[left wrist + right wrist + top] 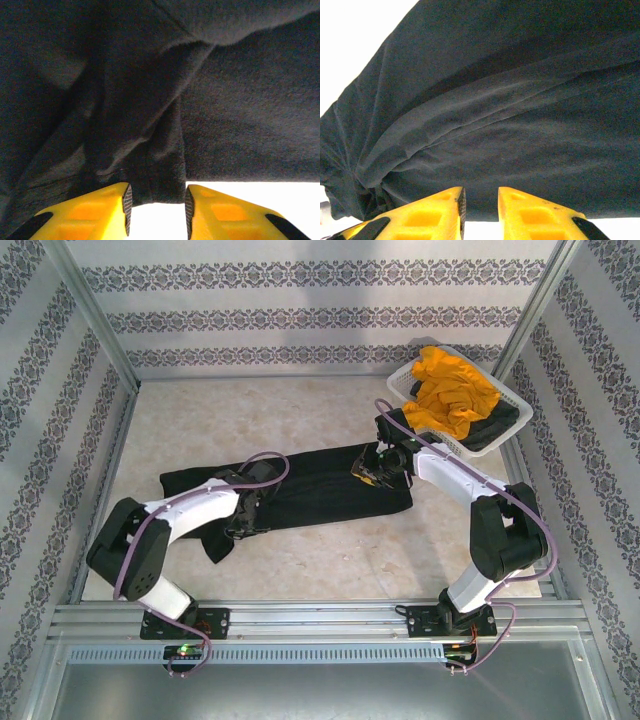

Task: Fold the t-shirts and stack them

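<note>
A black t-shirt (pixel 320 490) lies across the middle of the table as a long, narrow folded band. My left gripper (pixel 245 520) is low over the band's near left part. It stands open (pixel 156 200), with a hanging fold of the black cloth (pixel 150 150) reaching in between its yellow fingertips. My right gripper (pixel 368 475) is over the band's right part. It is open (pixel 481 200) by a narrower gap, and the shirt lies below its tips. A mustard-orange t-shirt (pixel 450 390) and another dark one (pixel 495 428) are bunched in the basket.
The white lattice basket (pixel 398 388) stands at the back right, close behind my right arm. Patterned walls and metal posts enclose the beige table (pixel 300 410), which has free room behind and in front of the black shirt.
</note>
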